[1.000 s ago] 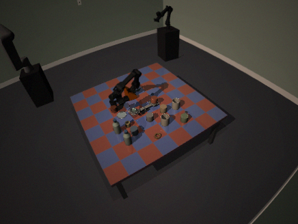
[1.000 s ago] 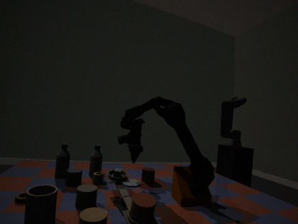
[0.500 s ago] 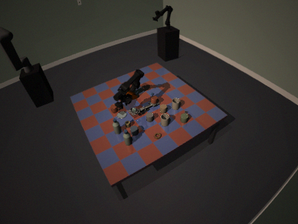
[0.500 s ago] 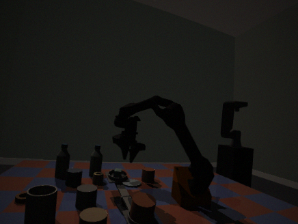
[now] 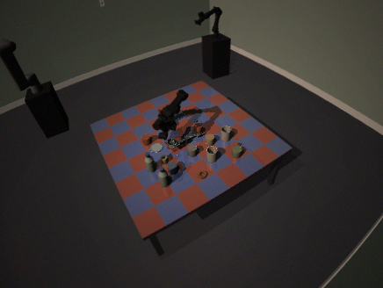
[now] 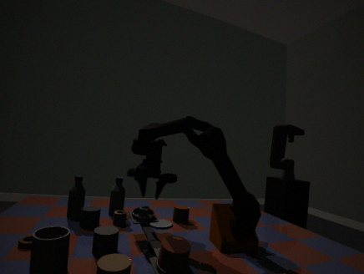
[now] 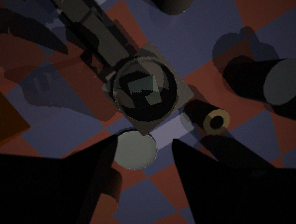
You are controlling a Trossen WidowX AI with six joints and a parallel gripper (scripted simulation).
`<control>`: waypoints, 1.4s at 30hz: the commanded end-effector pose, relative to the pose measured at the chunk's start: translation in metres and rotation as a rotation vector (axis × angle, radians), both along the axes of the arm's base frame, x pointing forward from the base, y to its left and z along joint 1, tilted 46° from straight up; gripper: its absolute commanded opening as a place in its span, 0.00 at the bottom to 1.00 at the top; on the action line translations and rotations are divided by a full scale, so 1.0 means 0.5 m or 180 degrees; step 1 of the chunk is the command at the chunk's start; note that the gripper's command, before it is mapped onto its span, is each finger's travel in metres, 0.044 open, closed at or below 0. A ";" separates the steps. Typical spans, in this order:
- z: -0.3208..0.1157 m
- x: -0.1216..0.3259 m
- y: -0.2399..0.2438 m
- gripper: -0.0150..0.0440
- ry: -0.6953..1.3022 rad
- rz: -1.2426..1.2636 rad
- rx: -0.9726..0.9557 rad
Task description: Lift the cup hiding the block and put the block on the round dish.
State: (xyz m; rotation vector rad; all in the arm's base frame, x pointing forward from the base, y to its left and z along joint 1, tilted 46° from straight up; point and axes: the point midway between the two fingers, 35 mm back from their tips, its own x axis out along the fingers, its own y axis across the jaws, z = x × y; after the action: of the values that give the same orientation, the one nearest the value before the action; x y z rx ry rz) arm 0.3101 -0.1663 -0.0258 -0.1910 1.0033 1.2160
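One terracotta cup (image 5: 147,140) (image 6: 181,215) (image 7: 108,201) stands on the table beside the pale round dish (image 5: 156,147) (image 6: 160,224) (image 7: 135,150), which bears nothing. The other terracotta cup (image 5: 198,128) (image 6: 174,255) stands on the far end of the balance (image 7: 102,40). The near end has no cup; in its round holder a grey-green, block-like shape (image 7: 145,84) shows, dark and partly unclear. My gripper (image 5: 163,135) (image 6: 150,197) (image 7: 145,141) is open and empty, high above the area of the near holder and the dish.
Two bottles (image 5: 150,163) (image 5: 163,177) and a grey cylinder (image 5: 172,168) (image 6: 90,217) (image 7: 282,82) stand nearby. A small hollow cylinder (image 5: 164,160) (image 6: 119,219) (image 7: 216,121) is close to the near holder. Several cups and cylinders and a ring (image 5: 202,172) are farther off.
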 end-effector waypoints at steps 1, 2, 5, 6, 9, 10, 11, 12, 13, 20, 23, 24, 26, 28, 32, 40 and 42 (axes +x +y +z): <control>0.022 0.016 0.015 0.69 -0.0331 0.0321 0.0027; 0.026 0.019 0.018 0.69 -0.0406 0.0399 0.0034; 0.039 0.029 0.030 0.69 -0.0632 0.0631 0.0054; 0.044 0.032 0.034 0.69 -0.0708 0.0708 0.0061; 0.054 0.039 0.043 0.69 -0.0882 0.0885 0.0077; 0.054 0.040 0.044 0.69 -0.0894 0.0897 0.0078; 0.054 0.040 0.044 0.69 -0.0894 0.0897 0.0078; 0.054 0.040 0.044 0.69 -0.0894 0.0897 0.0078; 0.054 0.040 0.044 0.69 -0.0894 0.0897 0.0078; 0.035 0.040 0.064 0.69 -0.0895 0.0897 0.0079; 0.032 0.040 0.067 0.69 -0.0895 0.0897 0.0080; 0.030 0.040 0.069 0.69 -0.0896 0.0897 0.0080; 0.025 0.040 0.073 0.69 -0.0896 0.0897 0.0079; 0.021 0.041 0.078 0.69 -0.0896 0.0897 0.0079; 0.011 0.041 0.087 0.69 -0.0896 0.0897 0.0080; -0.007 0.041 0.105 0.69 -0.0897 0.0896 0.0081; -0.011 0.041 0.110 0.69 -0.0897 0.0896 0.0082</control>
State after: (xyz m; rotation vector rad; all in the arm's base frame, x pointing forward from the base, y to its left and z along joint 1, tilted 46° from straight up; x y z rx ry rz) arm 0.3304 -0.1155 -0.0279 -0.4867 0.7315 1.4138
